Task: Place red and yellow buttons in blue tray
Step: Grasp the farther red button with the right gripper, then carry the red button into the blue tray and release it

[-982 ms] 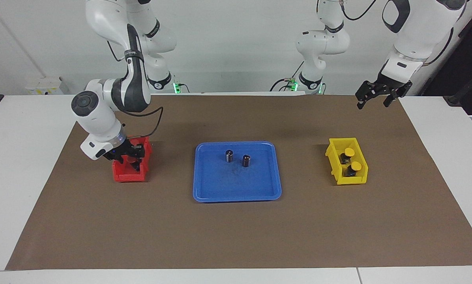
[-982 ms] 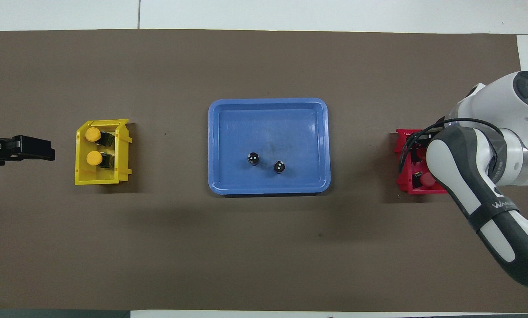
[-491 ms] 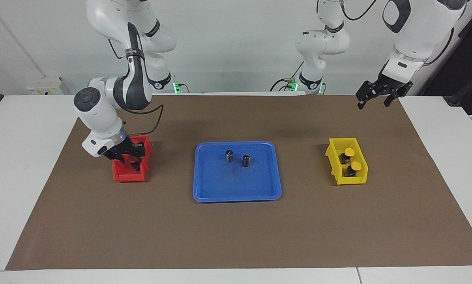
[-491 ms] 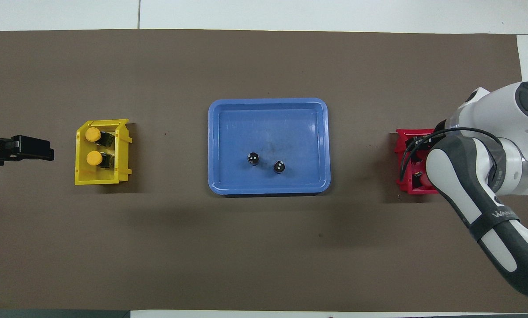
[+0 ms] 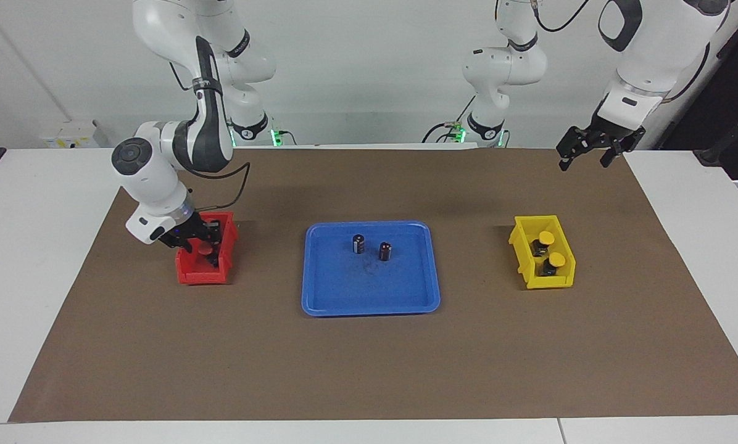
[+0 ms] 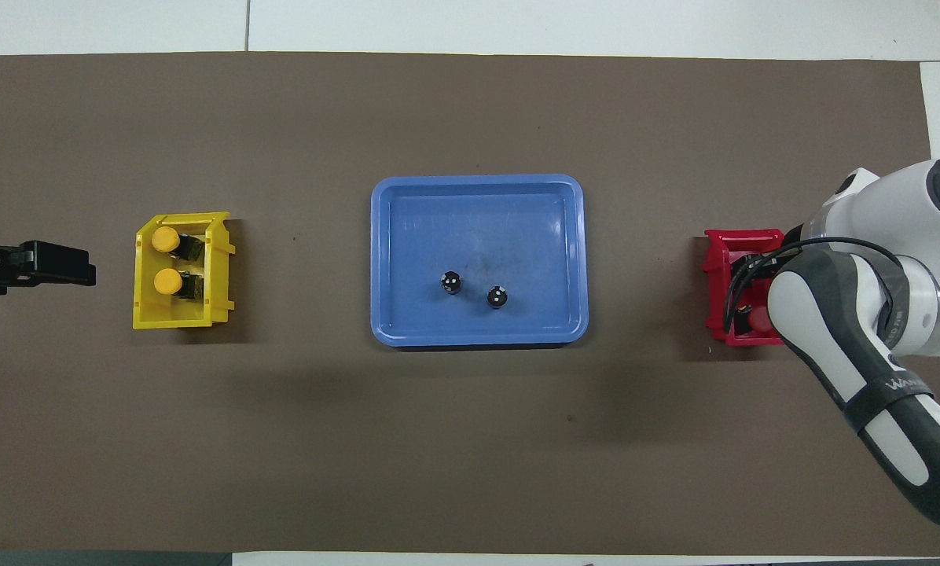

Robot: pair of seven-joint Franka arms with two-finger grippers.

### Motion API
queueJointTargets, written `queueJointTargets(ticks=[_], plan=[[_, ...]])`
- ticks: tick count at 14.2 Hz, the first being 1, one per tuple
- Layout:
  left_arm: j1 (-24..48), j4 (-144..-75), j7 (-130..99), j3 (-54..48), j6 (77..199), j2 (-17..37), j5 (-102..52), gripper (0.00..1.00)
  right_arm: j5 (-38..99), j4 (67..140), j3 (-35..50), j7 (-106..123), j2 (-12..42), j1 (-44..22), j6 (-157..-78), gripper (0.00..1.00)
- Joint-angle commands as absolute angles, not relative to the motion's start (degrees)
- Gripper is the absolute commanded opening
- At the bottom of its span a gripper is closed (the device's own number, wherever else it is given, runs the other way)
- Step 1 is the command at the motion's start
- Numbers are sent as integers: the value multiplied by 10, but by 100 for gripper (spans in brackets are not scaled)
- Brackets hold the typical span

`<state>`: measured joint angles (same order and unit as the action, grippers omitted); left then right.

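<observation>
The blue tray (image 5: 369, 290) (image 6: 478, 212) lies mid-table. Two yellow buttons (image 5: 547, 238) (image 5: 557, 259) sit in the yellow bin (image 5: 520, 246) toward the left arm's end; they also show in the overhead view (image 6: 164, 239) (image 6: 167, 281). My right gripper (image 5: 201, 246) is down in the red bin (image 5: 199, 275) (image 6: 717, 251), right at a red button (image 5: 203, 249) (image 6: 757, 317). The other red button is hidden. My left gripper (image 5: 582, 161) (image 6: 85, 271) hangs open and empty, raised over the mat's edge beside the yellow bin, and waits.
Two dark capless cylinders (image 5: 358, 243) (image 5: 385, 251) stand upright in the blue tray, in the half nearer to the robots. A brown mat (image 5: 369, 370) covers the table between the bins and the tray.
My right gripper shifted slightly in the red bin, and a red cap still shows. The left arm has not moved.
</observation>
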<state>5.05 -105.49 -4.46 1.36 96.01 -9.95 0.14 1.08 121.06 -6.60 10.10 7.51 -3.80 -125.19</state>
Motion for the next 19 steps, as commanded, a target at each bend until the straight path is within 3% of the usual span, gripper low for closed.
queueJointTargets(ticks=[1,5,7,11,13,15,19], plan=[[46,-1076,-47,11,967,-118,-2,100,18,1216,-62,116,70,-30,-1259,57],[46,-1076,-47,11,967,-119,-2,100,18,1203,-62,114,74,-33,-1251,8],[46,-1076,-47,11,967,-118,-2,100,18,1145,-62,113,89,-35,-1194,7],[46,-1076,-47,11,967,-118,-2,100,23,884,-54,78,165,-52,-972,7],[45,-1076,-47,11,967,-118,-2,100,37,798,-34,13,203,-64,-906,7],[45,-1076,-47,11,967,-118,-2,100,36,747,3,-80,228,-89,-903,5],[45,-1076,-47,11,967,-119,-2,100,26,745,18,-249,264,-184,-989,2]])
